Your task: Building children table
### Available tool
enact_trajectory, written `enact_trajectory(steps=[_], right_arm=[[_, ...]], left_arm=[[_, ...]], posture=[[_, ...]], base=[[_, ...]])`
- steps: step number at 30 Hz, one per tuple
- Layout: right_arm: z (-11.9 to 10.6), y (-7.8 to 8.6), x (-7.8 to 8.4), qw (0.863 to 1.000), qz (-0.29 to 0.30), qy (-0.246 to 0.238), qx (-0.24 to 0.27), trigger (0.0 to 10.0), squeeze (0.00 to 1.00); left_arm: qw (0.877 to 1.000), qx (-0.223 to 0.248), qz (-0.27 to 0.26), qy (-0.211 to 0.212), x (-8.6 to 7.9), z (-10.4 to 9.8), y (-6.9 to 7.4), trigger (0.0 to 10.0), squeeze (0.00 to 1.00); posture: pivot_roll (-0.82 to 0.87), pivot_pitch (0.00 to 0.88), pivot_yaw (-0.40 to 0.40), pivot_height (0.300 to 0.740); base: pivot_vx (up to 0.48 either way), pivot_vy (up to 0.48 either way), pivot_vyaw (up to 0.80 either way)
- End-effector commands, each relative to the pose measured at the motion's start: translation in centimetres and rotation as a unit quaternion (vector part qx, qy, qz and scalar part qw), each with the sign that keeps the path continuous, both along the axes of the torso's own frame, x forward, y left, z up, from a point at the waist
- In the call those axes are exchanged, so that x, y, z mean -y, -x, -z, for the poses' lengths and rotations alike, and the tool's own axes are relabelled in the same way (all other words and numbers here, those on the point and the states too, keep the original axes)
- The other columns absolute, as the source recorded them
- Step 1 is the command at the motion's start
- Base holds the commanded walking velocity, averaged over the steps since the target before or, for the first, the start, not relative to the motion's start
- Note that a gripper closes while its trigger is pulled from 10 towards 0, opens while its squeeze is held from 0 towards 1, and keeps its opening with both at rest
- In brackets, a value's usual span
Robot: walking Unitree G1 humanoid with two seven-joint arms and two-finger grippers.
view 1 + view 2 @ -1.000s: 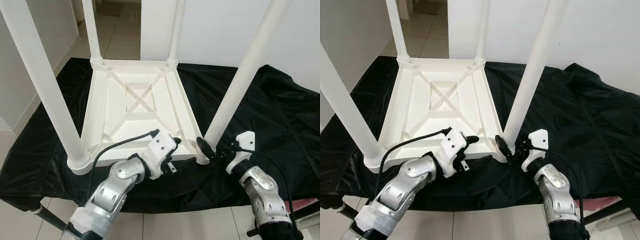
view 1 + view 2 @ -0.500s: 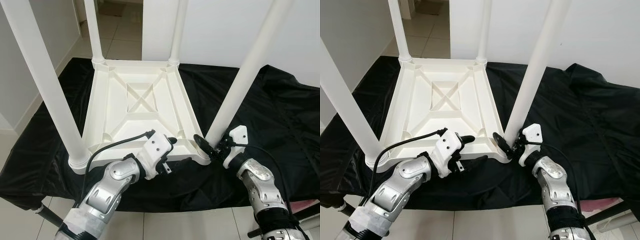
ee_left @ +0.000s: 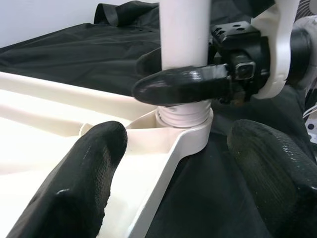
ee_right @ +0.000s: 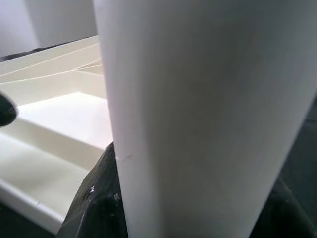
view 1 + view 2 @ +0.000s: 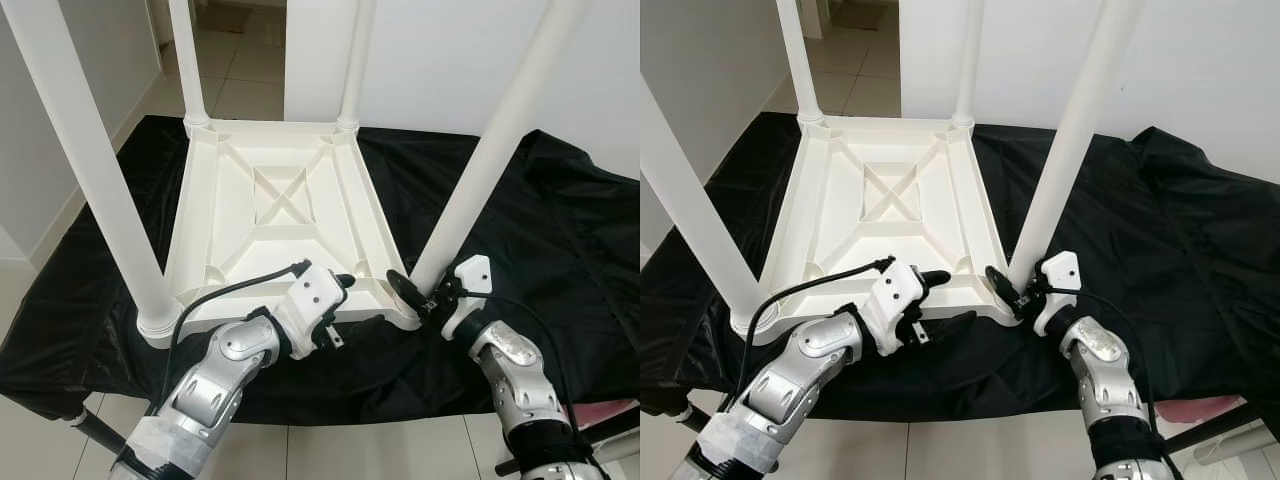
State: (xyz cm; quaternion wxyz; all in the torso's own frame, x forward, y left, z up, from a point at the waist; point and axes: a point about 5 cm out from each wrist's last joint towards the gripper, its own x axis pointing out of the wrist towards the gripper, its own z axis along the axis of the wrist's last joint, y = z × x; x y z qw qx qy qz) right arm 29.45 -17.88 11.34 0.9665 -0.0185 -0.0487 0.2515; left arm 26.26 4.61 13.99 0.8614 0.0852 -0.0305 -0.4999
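White table top, upside down on the black-draped bench, four legs up; right hand clamped on the 5 o'clock leg at its socket, to be twisted straight and firm; left hand, fingers apart, steadies the near rim.

Smooth white plastic table with a slight sheen, matching round legs, black cloth faintly shiny and creased, matt black textured fingers, brushed silver metal arms, glossy floor tiles
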Motion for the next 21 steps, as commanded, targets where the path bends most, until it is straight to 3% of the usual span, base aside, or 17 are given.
enact_trajectory(steps=[1, 7, 8, 9, 11, 12, 14, 17, 21], right_arm=[[0.3, 0.0, 0.5, 1.0, 0.027, 0.004, -0.012, 10.0, 0.0], [0.4, 0.2, 0.3, 0.996, 0.093, 0.004, -0.014, 10.0, 0.0], [0.9, 0.6, -0.4, 0.986, 0.163, -0.026, -0.037, 10.0, 0.0], [0.9, 0.6, -0.4, 0.986, 0.163, -0.026, -0.037, 10.0, 0.0], [1.5, 1.0, -1.0, 0.971, 0.229, -0.037, -0.062, 10.0, 0.0], [1.5, 1.0, -1.0, 0.971, 0.229, -0.037, -0.062, 10.0, 0.0], [1.9, 1.4, -2.1, 0.956, 0.28, -0.05, -0.075, 10.0, 0.0], [1.9, 1.5, -3.0, 0.945, 0.312, -0.065, -0.079, 10.0, 0.0], [1.9, 1.7, -4.0, 0.935, 0.335, -0.079, -0.088, 10.0, 0.0]], left_arm=[[0.999, 0.004, 0.036, -0.002, 0.5, -0.1, 0.4, 10.0, 0.0], [0.999, 0.003, 0.039, -0.001, 0.6, -0.1, 0.5, 10.0, 0.0], [0.999, 0.003, 0.038, 0.0, 0.6, -0.1, 0.5, 10.0, 0.0], [0.999, 0.003, 0.038, 0.0, 0.6, -0.1, 0.5, 10.0, 0.0], [0.999, 0.003, 0.038, 0.001, 0.7, -0.2, 0.5, 10.0, 0.0], [0.999, 0.003, 0.038, 0.001, 0.7, -0.2, 0.5, 10.0, 0.0], [0.999, 0.002, 0.04, 0.002, 0.8, -0.1, 0.5, 10.0, 0.0], [0.999, 0.001, 0.04, 0.004, 0.8, -0.1, 0.6, 10.0, 0.0], [0.999, 0.0, 0.041, 0.004, 0.9, -0.1, 0.6, 10.0, 0.0]], posture=[[-0.03, 0.0, -0.045, 0.74], [-0.04, 0.0, -0.043, 0.74], [-0.04, 0.0, -0.042, 0.74], [-0.04, 0.0, -0.042, 0.74], [-0.04, 0.0, -0.041, 0.74], [-0.04, 0.0, -0.041, 0.74], [-0.04, 0.0, -0.041, 0.74], [-0.04, 0.0, -0.04, 0.74], [-0.05, 0.0, -0.039, 0.74]], base=[[0.0, 0.0, 0.0], [0.0, 0.0, 0.0], [0.0, 0.0, 0.0], [0.0, 0.0, 0.0], [0.0, 0.0, 0.0], [0.0, 0.0, 0.0], [0.0, 0.0, 0.0], [0.0, 0.0, 0.0], [0.0, 0.0, 0.0]])
